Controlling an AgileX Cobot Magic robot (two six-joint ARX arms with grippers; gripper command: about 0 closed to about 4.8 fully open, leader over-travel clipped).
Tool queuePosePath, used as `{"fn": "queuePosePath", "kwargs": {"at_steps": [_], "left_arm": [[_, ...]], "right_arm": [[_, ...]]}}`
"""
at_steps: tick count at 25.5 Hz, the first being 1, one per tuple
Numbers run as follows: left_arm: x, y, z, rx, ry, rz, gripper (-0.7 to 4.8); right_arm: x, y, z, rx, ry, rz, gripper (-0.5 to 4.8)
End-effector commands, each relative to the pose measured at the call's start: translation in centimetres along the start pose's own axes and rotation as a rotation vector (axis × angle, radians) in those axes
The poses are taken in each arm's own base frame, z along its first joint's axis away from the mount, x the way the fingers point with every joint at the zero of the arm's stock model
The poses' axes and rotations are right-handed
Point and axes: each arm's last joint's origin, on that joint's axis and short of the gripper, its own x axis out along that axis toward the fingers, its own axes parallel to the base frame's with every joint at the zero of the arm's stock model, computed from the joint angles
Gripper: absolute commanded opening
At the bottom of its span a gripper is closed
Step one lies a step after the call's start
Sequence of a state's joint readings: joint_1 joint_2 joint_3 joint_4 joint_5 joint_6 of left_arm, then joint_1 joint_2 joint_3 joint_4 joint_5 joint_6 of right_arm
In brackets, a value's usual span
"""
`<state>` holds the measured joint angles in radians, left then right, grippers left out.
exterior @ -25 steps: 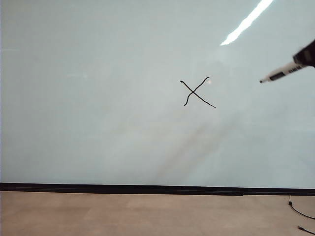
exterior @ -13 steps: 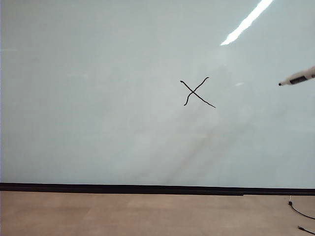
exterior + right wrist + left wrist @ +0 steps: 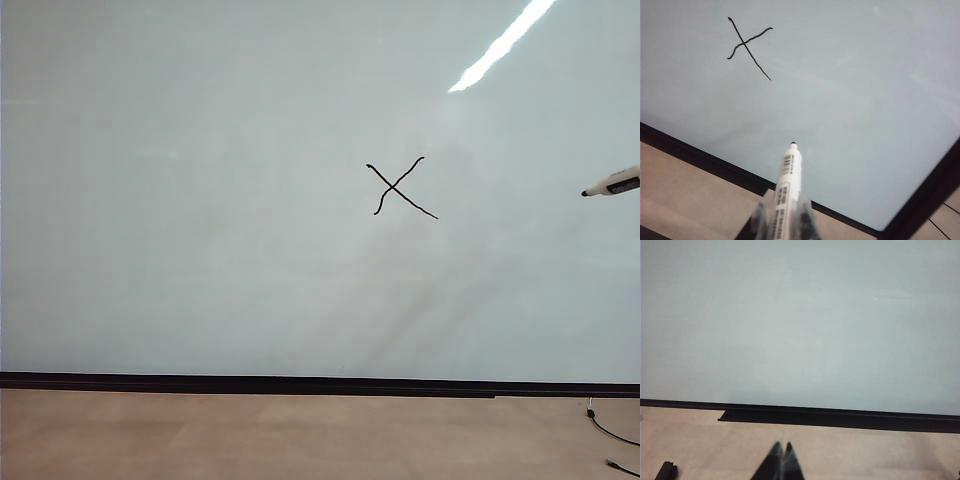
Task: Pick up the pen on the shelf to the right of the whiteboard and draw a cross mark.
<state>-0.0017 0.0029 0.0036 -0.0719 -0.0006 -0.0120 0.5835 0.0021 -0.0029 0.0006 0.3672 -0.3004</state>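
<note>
The whiteboard (image 3: 200, 250) fills most of the exterior view, a glossy pale grey-white surface with a bright streak of reflected light near its upper right. A black strip (image 3: 300, 384) runs along its bottom edge, and below that lies the tan floor (image 3: 250, 440), where a thin black cable (image 3: 610, 432) shows at the lower right corner.

The left tool (image 3: 782, 449) appears only in the left wrist view, at the bottom edge of the picture, low over the floor and facing a bare stretch of the whiteboard (image 3: 800, 320). Its two dark fingertips meet at a point, pressed together with nothing between them.

The right tool (image 3: 782, 212) is visible in the right wrist view, where its blurred dark fingers (image 3: 807, 220) are clamped on the barrel of the pen (image 3: 786, 192). The pen points its dark tip toward the whiteboard (image 3: 850, 100), with the tip standing clear of the surface. In the exterior view only the front part of the pen (image 3: 613, 185) pokes in from the right edge, tip aimed left, well apart from the drawing.

The cross mark (image 3: 400, 188) sits right of the board's centre: two thin, slightly wavy black strokes crossing each other. In the right wrist view the cross mark (image 3: 747, 46) lies well away from the pen tip.
</note>
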Motion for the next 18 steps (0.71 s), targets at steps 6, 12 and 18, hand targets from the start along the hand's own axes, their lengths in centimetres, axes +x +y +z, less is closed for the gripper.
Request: {"fn": "queuePosePath", "kwargs": {"at_steps": [6, 12, 18], "left_arm": [[0.0, 0.0, 0.1, 0.004, -0.007, -0.004, -0.04], [0.0, 0.0, 0.1, 0.004, -0.007, -0.004, -0.04], [0.0, 0.0, 0.1, 0.004, -0.008, -0.004, -0.05]], "right_arm": [[0.4, -1.9, -0.4, 0.051, 0.028, -0.126, -0.05], [0.3, -3.7, -0.9, 0.094, 0.061, -0.279, -0.05], [0.1, -4.7, -0.7, 0.099, 0.023, -0.348, -0.05]]}}
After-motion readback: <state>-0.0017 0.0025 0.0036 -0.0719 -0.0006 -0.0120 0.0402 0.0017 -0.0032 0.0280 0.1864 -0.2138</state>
